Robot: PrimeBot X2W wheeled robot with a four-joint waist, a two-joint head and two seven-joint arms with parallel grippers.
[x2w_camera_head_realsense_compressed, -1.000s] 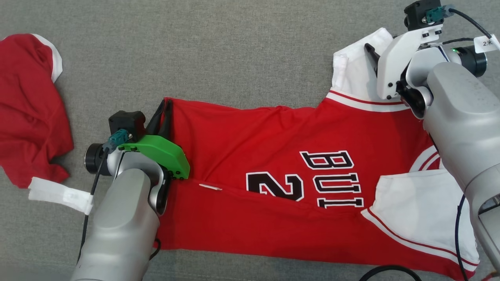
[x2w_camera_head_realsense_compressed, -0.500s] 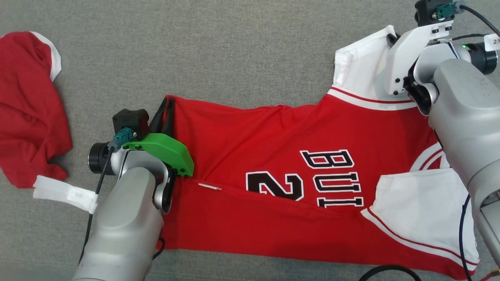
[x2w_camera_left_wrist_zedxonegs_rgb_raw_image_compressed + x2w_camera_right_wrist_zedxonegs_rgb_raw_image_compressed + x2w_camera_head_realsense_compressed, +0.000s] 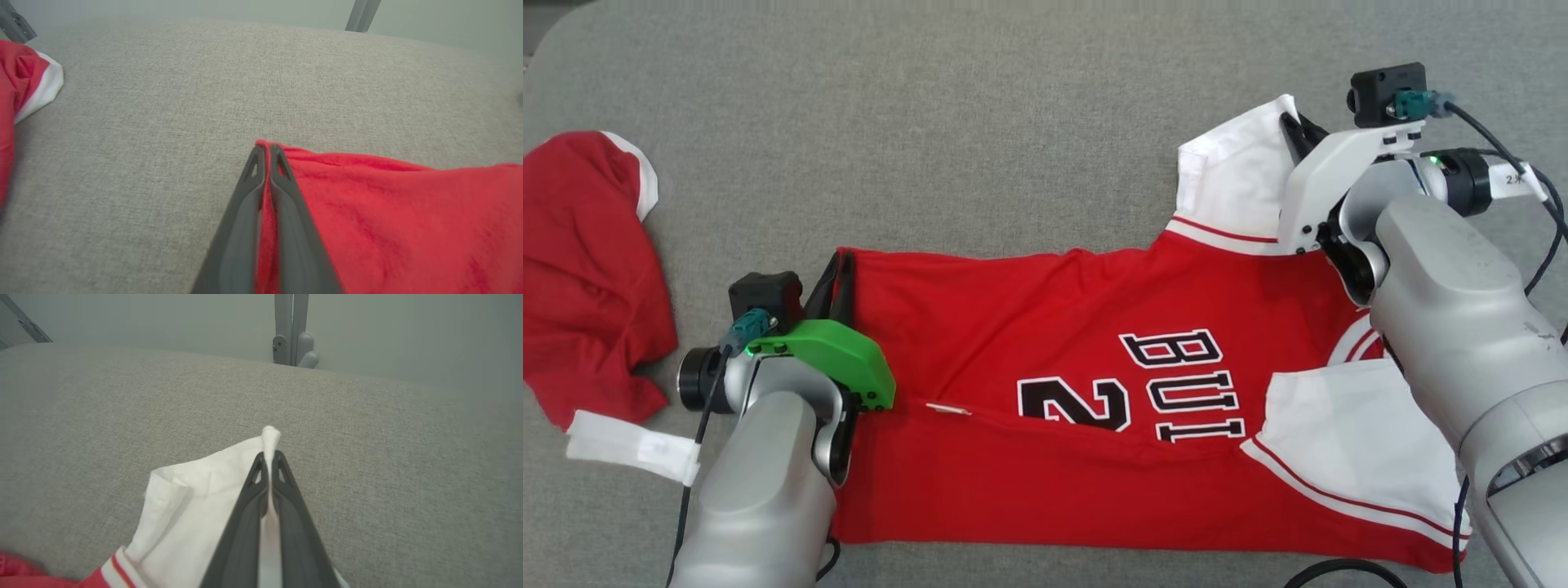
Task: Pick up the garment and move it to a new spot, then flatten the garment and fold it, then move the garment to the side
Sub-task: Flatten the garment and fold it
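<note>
While you check the L gripper (image 3: pixel 840 268), note its two dark fingers are pressed together on the far hem corner of the jersey (image 3: pixel 1029 327), and the L wrist view shows red cloth pinched between them. R gripper (image 3: pixel 1297 129): fingers likewise closed, clamped on the tip of the far white sleeve (image 3: pixel 192 498), w/ a nub of white cloth poking past the tips. Jersey: red, white trim, lying sideways on the grey fabric surface (image 3: pixel 972 122), hem toward your L, sleeves toward your R. Near edge is folded up over the body, and the fold partly covers the black lettering (image 3: pixel 1176 380). Near sleeve lies flat on the body, lower R. 2nd red garment (image 3: pixel 588 269): crumpled at far L, well apart from the jersey.
</note>
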